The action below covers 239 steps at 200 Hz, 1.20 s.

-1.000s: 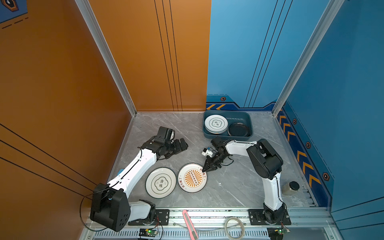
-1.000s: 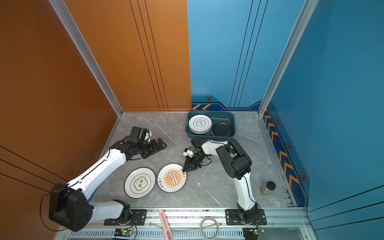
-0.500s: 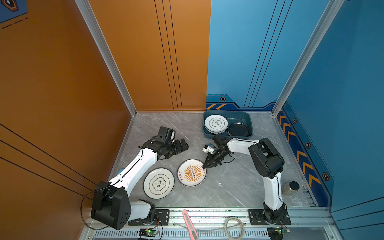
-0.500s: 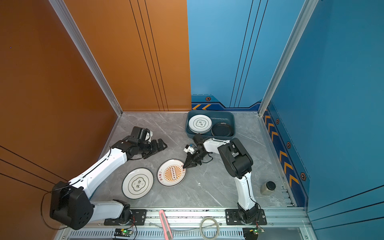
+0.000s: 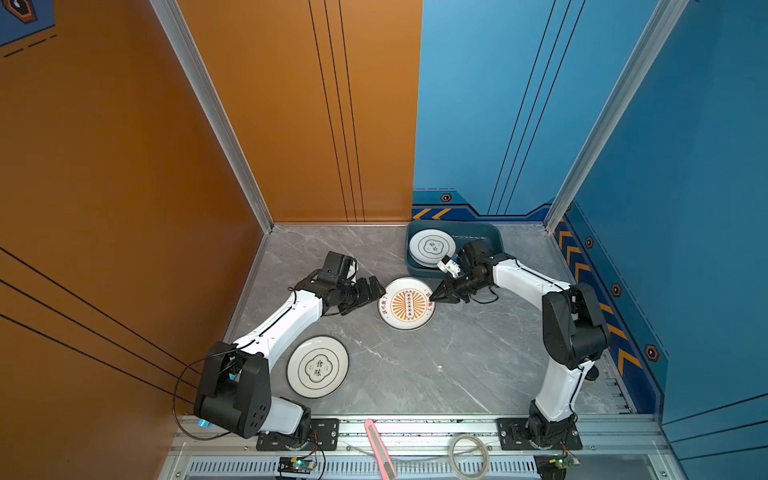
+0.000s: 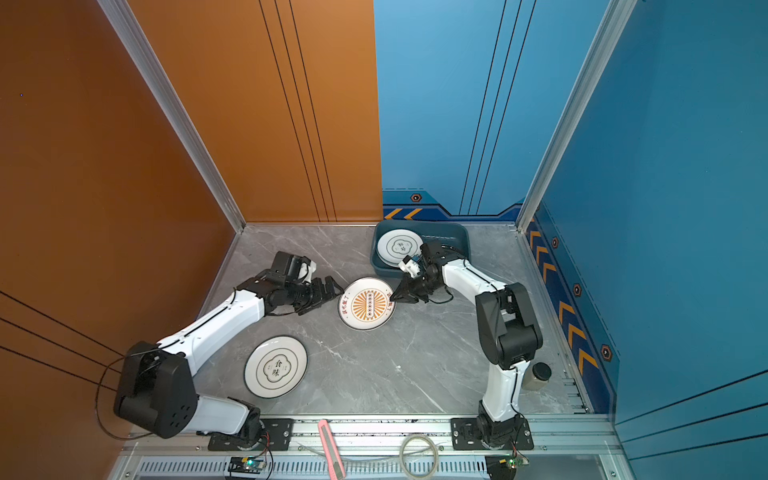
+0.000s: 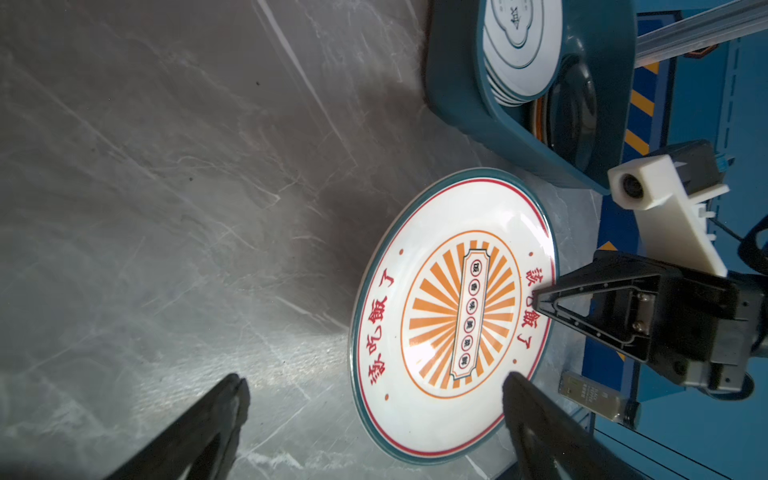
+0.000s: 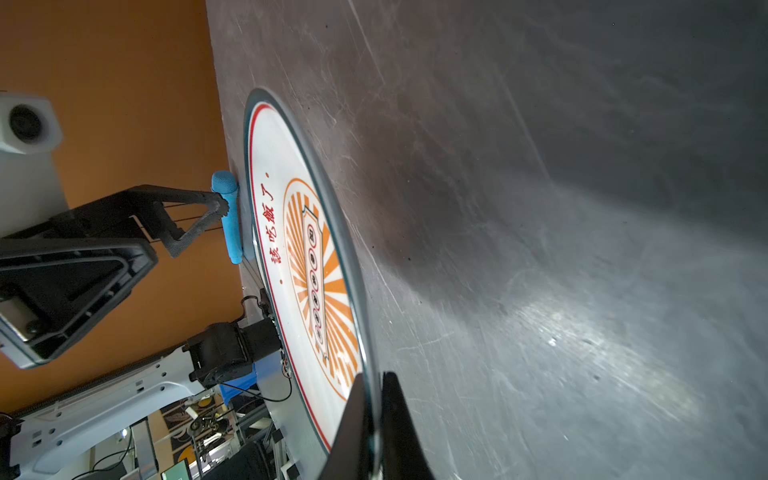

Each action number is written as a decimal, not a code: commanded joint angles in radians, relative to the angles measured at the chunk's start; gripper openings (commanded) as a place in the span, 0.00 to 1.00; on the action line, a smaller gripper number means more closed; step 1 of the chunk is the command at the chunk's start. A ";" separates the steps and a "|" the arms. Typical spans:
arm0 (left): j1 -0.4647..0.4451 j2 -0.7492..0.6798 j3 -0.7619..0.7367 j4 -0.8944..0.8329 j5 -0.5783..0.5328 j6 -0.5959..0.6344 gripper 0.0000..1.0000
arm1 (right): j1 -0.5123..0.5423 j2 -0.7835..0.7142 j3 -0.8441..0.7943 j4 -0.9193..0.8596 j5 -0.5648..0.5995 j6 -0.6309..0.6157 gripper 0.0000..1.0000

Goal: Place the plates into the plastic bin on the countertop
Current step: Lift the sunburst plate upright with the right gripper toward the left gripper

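My right gripper point(image 5: 434, 296) point(image 6: 392, 296) point(image 8: 372, 378) is shut on the right rim of the white plate with the orange sunburst point(image 5: 406, 304) point(image 6: 366, 304) point(image 7: 453, 316) point(image 8: 307, 266), which is tilted just in front of the dark teal plastic bin point(image 5: 494, 235) point(image 6: 461, 232) point(image 7: 457, 83). Inside the bin lies a stack of white quatrefoil plates point(image 5: 432, 247) point(image 7: 519, 37) beside a dark plate point(image 7: 573, 108). My left gripper point(image 5: 376, 291) point(image 6: 332, 291) point(image 7: 372, 377) is open, close to the sunburst plate's left rim and holding nothing. Another quatrefoil plate point(image 5: 317, 366) point(image 6: 276, 366) lies flat on the grey countertop point(image 5: 457, 353).
A pink utility knife point(image 5: 380, 446) and a coiled cable point(image 5: 467, 451) lie on the front aluminium rail. A small jar point(image 6: 538, 374) stands by the right arm's base. Orange and blue walls close in the counter on three sides.
My right gripper has closed fully on the sunburst plate's rim and moved it from the front of the counter back toward the bin. The left gripper stayed open.
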 commanded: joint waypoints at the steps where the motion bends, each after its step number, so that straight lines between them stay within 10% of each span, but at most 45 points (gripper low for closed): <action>1: -0.007 0.019 -0.009 0.117 0.074 -0.034 0.98 | -0.019 -0.045 0.029 -0.033 -0.037 0.029 0.00; 113: -0.008 0.131 -0.014 0.359 0.183 -0.116 0.87 | -0.086 -0.098 0.099 -0.017 -0.072 0.121 0.00; 239: -0.021 0.290 0.119 0.577 0.337 -0.256 0.27 | -0.109 -0.086 0.123 0.038 -0.091 0.186 0.00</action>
